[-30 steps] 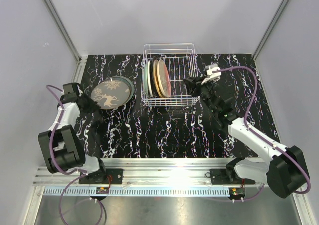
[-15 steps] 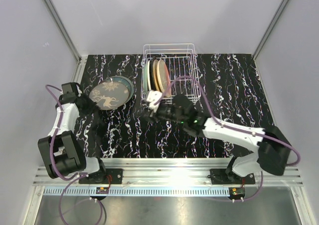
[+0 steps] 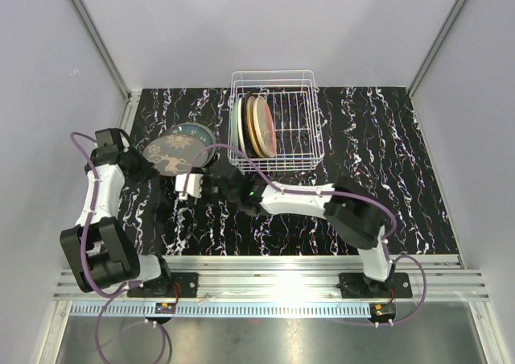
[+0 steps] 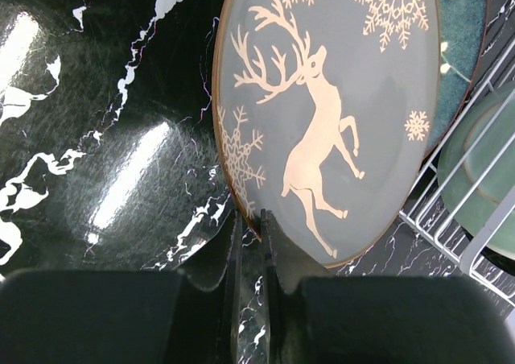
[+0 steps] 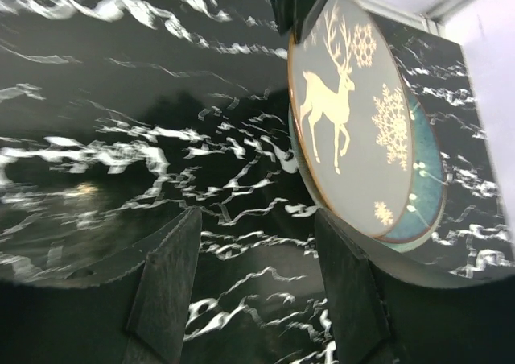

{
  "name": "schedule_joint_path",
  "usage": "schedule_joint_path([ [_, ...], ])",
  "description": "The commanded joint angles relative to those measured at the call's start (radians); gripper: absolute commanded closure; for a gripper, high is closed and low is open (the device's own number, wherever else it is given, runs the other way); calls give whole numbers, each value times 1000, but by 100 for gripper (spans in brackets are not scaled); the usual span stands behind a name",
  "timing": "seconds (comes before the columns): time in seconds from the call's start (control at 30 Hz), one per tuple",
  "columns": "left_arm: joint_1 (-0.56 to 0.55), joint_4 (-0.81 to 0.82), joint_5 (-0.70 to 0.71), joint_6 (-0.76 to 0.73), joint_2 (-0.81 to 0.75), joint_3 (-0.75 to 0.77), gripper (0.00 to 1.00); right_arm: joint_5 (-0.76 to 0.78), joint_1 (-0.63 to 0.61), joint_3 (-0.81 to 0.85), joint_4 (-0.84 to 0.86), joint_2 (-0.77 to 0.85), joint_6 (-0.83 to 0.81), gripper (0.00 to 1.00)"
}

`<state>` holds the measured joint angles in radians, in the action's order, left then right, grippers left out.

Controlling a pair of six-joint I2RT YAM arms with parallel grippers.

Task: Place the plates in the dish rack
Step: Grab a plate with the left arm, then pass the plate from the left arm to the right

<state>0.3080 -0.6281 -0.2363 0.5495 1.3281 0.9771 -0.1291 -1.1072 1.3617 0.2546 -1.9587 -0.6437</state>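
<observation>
A dark grey plate with a gold reindeer [image 3: 170,153] is tilted up over a teal plate [image 3: 201,131] left of the white wire dish rack [image 3: 294,122]. My left gripper [image 3: 150,167] is shut on the reindeer plate's near rim [image 4: 241,207], with the rim between the fingertips. My right gripper [image 3: 175,184] reaches across the table, open and empty, just in front of the two plates. In the right wrist view the reindeer plate [image 5: 350,114] stands right of the open gripper [image 5: 256,219]. About six plates, among them pale green [image 3: 238,126], cream [image 3: 251,126] and pink [image 3: 266,129] ones, stand in the rack's left end.
The table is black marble-patterned [image 3: 378,163]. The rack's wires [image 4: 451,195] show at the right of the left wrist view, with a green plate [image 4: 487,159] behind them. The right arm [image 3: 282,199] lies across the table in front of the rack.
The right arm swung from the rack's right side across to the left and now sits beside the reindeer plate. The left gripper kept its hold on the plate and shifted slightly.
</observation>
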Motion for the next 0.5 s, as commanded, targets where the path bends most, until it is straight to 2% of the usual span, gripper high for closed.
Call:
schedule_joint_path([
  [0.0,-7,-19,-46,-46,-24,61,100,123,-39,92,35,-87,-143,34],
  [0.17,-7,-24,-52,-53,-26,61,100,123,-39,189,43,-178,-171,34],
  [0.27,-7,-13,-64,-51,-32,49,100,180,-39,240,81,-239,-188,34],
  [0.47,-7,-18,-63,-54,-40,41,100,234,-40,260,161,-307,-220,38],
])
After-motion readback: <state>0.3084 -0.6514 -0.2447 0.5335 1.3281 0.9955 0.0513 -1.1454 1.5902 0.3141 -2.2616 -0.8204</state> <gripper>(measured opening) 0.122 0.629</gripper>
